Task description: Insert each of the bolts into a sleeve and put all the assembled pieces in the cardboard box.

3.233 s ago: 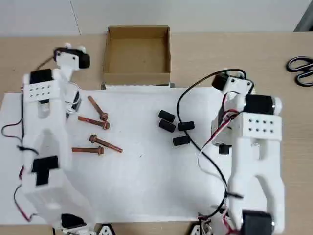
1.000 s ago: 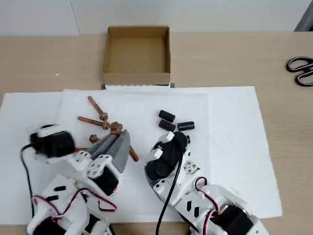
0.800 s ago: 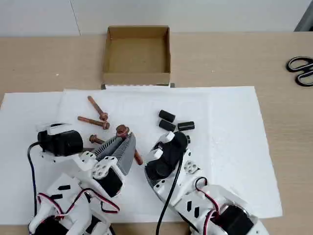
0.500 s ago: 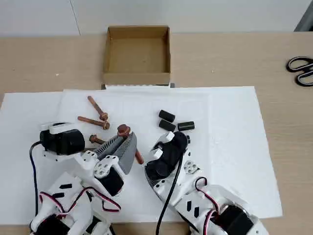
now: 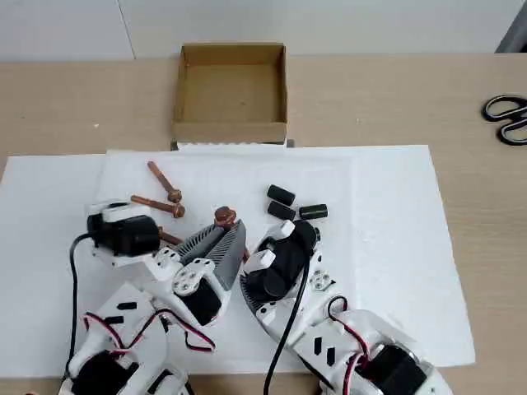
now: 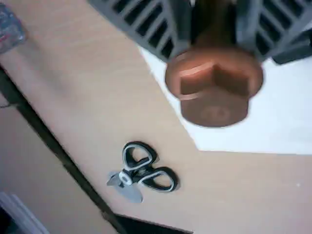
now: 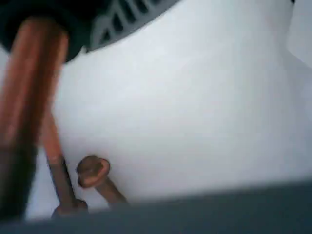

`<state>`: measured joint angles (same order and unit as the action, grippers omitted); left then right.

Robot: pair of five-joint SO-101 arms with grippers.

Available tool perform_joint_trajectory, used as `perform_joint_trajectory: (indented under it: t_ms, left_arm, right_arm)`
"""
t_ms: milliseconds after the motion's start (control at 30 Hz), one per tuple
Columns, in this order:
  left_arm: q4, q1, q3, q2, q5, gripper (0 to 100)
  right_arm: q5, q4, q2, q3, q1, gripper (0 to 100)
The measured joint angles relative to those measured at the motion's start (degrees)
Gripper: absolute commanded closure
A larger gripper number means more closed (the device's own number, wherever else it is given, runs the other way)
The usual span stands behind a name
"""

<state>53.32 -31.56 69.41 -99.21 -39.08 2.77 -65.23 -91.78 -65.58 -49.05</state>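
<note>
My left gripper is shut on a copper bolt, head up, near the middle of the white sheet. The left wrist view has the bolt's hexagonal head between the ribbed grey fingers. Just to its right, my right gripper is shut on a black sleeve. The right wrist view has the held bolt's shaft close by. Three loose sleeves lie beyond the right gripper. Two loose bolts lie at the left, a third partly under the left arm. The cardboard box stands open behind the sheet.
Black scissors lie on the wooden table at the far right, and the left wrist view has the scissors too. The white foam sheet covers the work area. Loose bolts lie on it in the right wrist view.
My left gripper has carried the bolt to the right and slightly farther back, closer to the right gripper. The right arm has stayed where it was.
</note>
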Motion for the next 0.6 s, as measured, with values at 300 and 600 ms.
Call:
perform_joint_trajectory:
  t_ms: [300, 600]
  left_arm:
    - [3.6, -1.2, 0.0, 0.0, 0.1, 100]
    - [9.6, -6.7, 0.0, -0.1, 4.0, 100]
  right_arm:
    - [0.0, 0.1, 0.0, -0.4, -0.1, 99.6]
    - [-0.1, 0.1, 0.1, -0.4, -0.1, 99.6]
